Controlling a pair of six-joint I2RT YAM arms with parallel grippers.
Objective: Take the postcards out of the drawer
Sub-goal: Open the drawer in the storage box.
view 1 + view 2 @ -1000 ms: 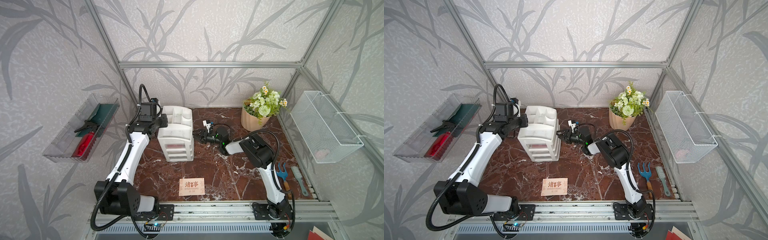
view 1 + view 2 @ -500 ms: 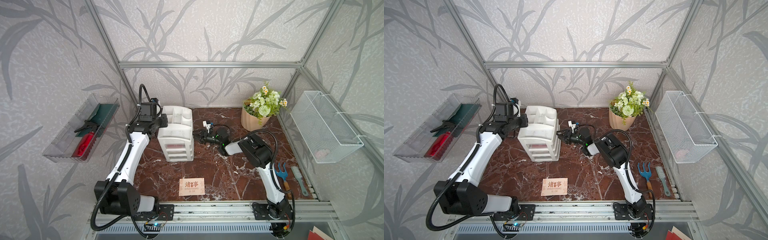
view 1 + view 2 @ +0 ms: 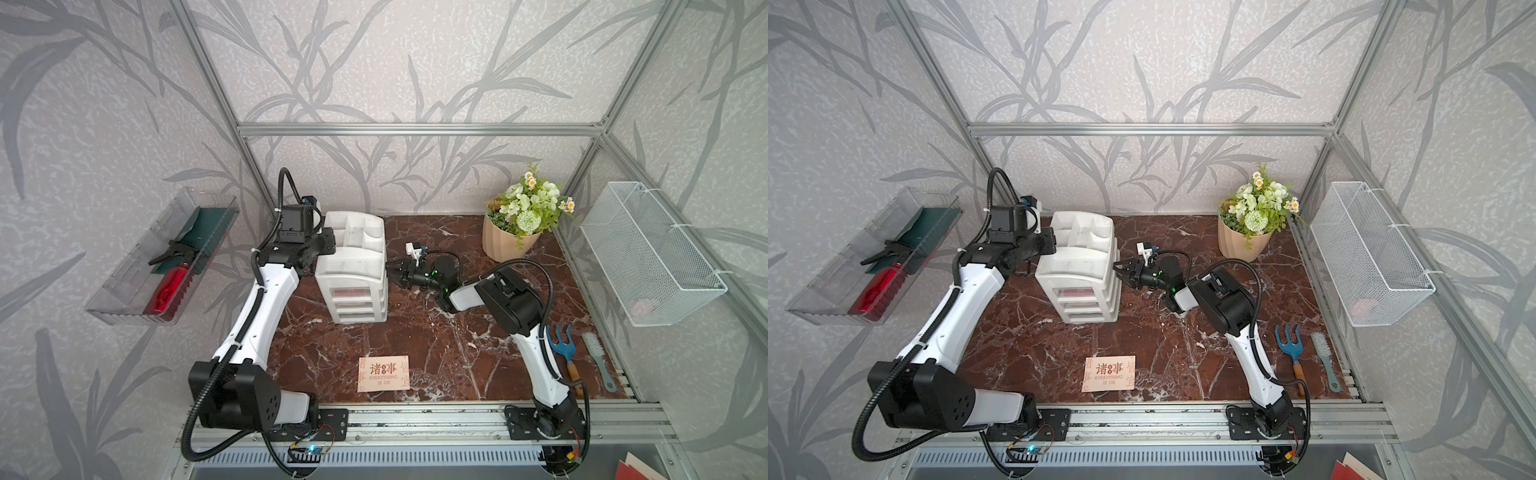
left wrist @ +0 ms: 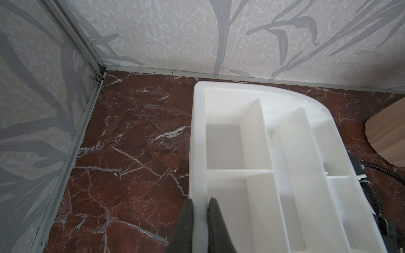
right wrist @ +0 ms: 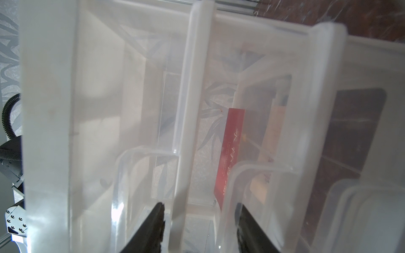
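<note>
Red postcard [image 5: 230,151]: thin, glossy, with white print. It lies inside the drawer [image 3: 353,293] and shows through the cloudy plastic front in the right wrist view.
Second card in the drawer [image 5: 270,135]: pale peach and matte, just beside the red one. Its print is too blurred to read.
Peach postcard [image 3: 383,373]: a flat rectangle with dark and red characters. It lies out on the bench near the front edge, well apart from the drawer.
Top views against wrist view: in both top views the drawer gives only a red tint behind its front. Only the right wrist view separates the two cards.
Organiser [image 3: 353,266]: white moulded plastic, with stacked translucent drawers below and open, curved-edged compartments on top.
Left pincer [image 4: 199,200]: clenched on the organiser's thin top wall, one dark finger on each side. Only the left wrist view shows this.
Right pincer [image 5: 202,210]: released, with its jaws apart at the drawer fronts and a white bar between them, unpinched.
Bench [image 3: 436,345]: polished red-brown marble with white veins.
Flower pot [image 3: 509,241]: ribbed and tan, at the back right of the bench.
Wire basket [image 3: 648,253]: white mesh, hung on the wall.
Clear tray [image 3: 124,303]: see-through plastic on the opposite wall.
</note>
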